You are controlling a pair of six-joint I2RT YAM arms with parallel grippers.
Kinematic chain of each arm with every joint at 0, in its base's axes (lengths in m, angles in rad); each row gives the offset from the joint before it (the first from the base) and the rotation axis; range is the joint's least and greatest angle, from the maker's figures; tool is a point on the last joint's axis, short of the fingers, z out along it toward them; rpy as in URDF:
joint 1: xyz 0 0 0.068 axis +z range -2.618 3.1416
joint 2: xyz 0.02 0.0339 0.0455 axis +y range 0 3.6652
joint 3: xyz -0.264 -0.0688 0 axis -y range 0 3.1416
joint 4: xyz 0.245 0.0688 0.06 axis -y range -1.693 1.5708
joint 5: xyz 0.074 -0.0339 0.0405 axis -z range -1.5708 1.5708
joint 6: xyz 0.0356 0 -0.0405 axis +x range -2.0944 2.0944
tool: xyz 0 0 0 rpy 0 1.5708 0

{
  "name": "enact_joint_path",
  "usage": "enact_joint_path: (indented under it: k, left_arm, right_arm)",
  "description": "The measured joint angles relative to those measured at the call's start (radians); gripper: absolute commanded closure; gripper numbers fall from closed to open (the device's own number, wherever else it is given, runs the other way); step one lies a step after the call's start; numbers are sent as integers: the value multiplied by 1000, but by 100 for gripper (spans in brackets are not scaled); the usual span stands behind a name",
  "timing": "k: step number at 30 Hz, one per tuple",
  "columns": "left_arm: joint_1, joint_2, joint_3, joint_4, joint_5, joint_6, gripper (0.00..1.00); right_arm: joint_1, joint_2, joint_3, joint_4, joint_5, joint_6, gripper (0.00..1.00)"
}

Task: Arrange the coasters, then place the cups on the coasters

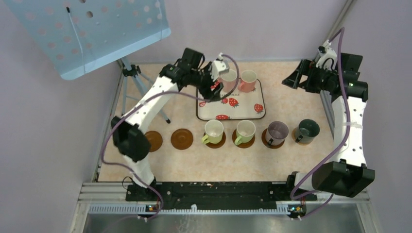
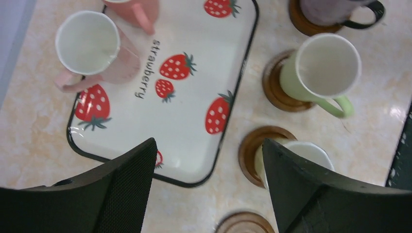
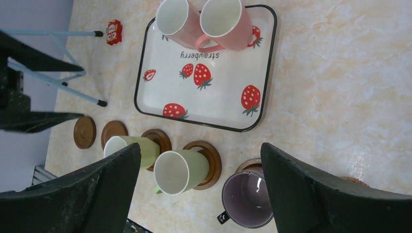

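Overhead view: on the desk [image 1: 291,160], six coasters lie in a row. Four carry cups, and the two empty coasters [image 1: 181,139] are at the left end. The two pink cups [image 1: 248,80] stand close together on the strawberry tray [image 1: 243,106]. The left gripper [image 1: 214,88] hangs over the tray beside them. The right gripper [image 1: 293,80] is well apart, at the right.

Left wrist view: the left gripper's jaws are spread wide and hold nothing. The nearer pink cup [image 2: 92,46] stands off to one side, not between them. An off-centre close would likely tip it or shove it into its neighbour.

Right wrist view: the right gripper's jaws are also wide and empty. The green cups [image 3: 177,171] stand just beside the empty coasters, so a pink cup carried low could clip them or nudge a coaster askew.
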Motion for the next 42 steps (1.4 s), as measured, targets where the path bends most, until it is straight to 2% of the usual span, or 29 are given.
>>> enact_joint_path:
  k: [3,6,10,16,30,42]
  left_arm:
    - [5,182,201,-16,-23,-57,23]
    - [-2,300,309,-17,-34,-164,26]
    - [-19,394,344,3,-47,-287,26]
    - [-47,497,351,67,-114,-374,28]
    - [-76,661,428,256,-224,-325,28]
    - [-104,816,573,344,-322,-272,36]
  right_arm:
    - [0,5,22,-9,9,0,8]
    - [0,6,39,-17,24,0,8]
    - [0,8,50,-22,47,0,8]
    - [0,9,50,-23,66,0,8]
    - [0,9,48,-22,84,0,8]
    - [0,8,48,-21,83,3,8]
